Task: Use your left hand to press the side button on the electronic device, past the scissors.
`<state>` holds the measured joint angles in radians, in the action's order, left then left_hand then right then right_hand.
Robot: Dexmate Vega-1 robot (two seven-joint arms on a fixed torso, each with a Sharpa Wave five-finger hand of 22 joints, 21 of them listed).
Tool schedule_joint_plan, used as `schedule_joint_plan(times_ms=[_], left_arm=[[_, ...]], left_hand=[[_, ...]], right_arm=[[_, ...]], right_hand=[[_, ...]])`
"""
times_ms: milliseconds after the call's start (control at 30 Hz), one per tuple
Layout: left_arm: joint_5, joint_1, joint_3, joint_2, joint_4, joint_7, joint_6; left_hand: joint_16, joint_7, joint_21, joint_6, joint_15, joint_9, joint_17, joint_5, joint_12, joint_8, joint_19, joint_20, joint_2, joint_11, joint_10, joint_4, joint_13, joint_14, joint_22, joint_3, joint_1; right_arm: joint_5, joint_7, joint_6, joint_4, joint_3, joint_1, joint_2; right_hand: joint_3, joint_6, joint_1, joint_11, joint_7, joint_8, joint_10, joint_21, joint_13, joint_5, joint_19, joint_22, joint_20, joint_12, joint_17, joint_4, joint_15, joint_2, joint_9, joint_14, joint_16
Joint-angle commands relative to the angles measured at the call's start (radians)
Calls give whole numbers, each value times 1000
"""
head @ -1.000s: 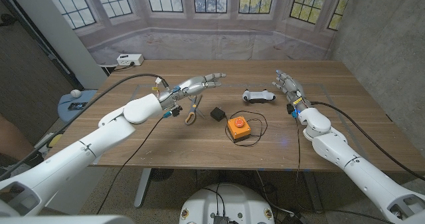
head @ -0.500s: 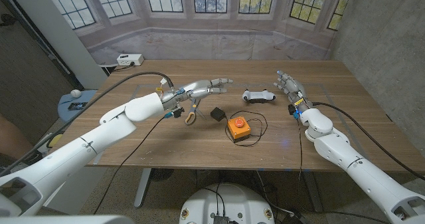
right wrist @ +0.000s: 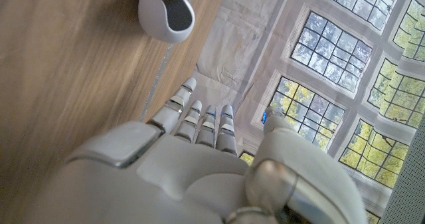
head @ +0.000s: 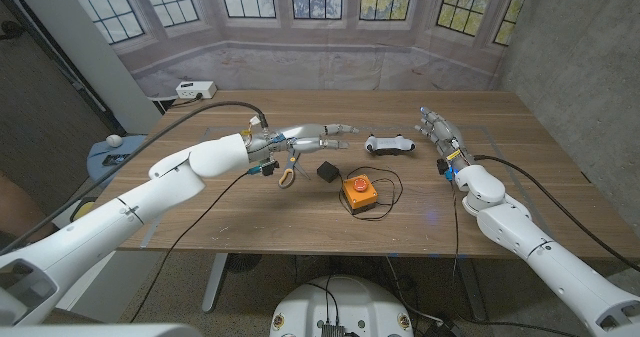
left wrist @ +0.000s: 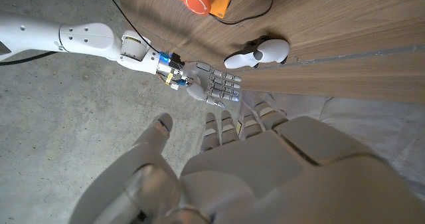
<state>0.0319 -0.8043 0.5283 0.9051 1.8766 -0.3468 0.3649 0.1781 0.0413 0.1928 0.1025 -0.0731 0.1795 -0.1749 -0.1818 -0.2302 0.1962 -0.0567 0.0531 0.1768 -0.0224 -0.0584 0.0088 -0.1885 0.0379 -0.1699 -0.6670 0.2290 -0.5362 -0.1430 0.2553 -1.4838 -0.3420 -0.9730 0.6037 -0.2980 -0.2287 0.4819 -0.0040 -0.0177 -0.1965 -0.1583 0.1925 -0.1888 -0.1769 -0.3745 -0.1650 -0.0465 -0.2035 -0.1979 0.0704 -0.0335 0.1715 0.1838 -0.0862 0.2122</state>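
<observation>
The left hand hangs over the wooden table with its fingers stretched out nearly straight and apart, holding nothing. Its fingertips point toward the electronic device but stop short of it, a clear gap between them. Just below and behind the hand lie the scissors, handles toward the near edge, partly covered by the wrist in the head view.

The device is a white, rounded controller-like thing with dark ends, lying flat on the table between the two hands – nearer to the right one. In the left wrist view it shows just beyond the outstretched fingers; its side button is too small to make out.

Nearer the robot from the device sits a small black box, and beside that an orange box with a red round button, a thin black cable looping around it.

The right hand is at the right side of the table, fingers extended and slightly spread, with nothing in it – it does not touch the wood. In the right wrist view its fingers reach toward the table's far edge, one white end of the device showing beyond them
</observation>
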Motion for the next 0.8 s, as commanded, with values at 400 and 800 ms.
schedule_joint_plan(times_ms=[400,800], left_arm=[[136,63,23,47,134,-122,-89],[193,123,65,28,162,-210,-155]], left_hand=[[8,1,-5,55,-20,4,-9,-7,-6,7,30,13,33,-2,-26,73,-5,21,-5,-22,-32],[14,3,1,90,0,4,-6,-14,-12,10,27,-1,34,-8,-63,118,-4,4,-5,-55,-36]], right_arm=[[-7,2,2,-37,24,-51,37],[-13,14,24,-11,34,-43,34]], right_hand=[[0,-7,-4,3,4,-1,-3,0,-4,-4,-8,-4,-30,4,-4,4,-20,-7,2,-3,4],[-1,-8,-5,5,3,-1,-2,0,-4,-4,-8,-4,-30,4,-4,6,-20,-6,2,-3,4]])
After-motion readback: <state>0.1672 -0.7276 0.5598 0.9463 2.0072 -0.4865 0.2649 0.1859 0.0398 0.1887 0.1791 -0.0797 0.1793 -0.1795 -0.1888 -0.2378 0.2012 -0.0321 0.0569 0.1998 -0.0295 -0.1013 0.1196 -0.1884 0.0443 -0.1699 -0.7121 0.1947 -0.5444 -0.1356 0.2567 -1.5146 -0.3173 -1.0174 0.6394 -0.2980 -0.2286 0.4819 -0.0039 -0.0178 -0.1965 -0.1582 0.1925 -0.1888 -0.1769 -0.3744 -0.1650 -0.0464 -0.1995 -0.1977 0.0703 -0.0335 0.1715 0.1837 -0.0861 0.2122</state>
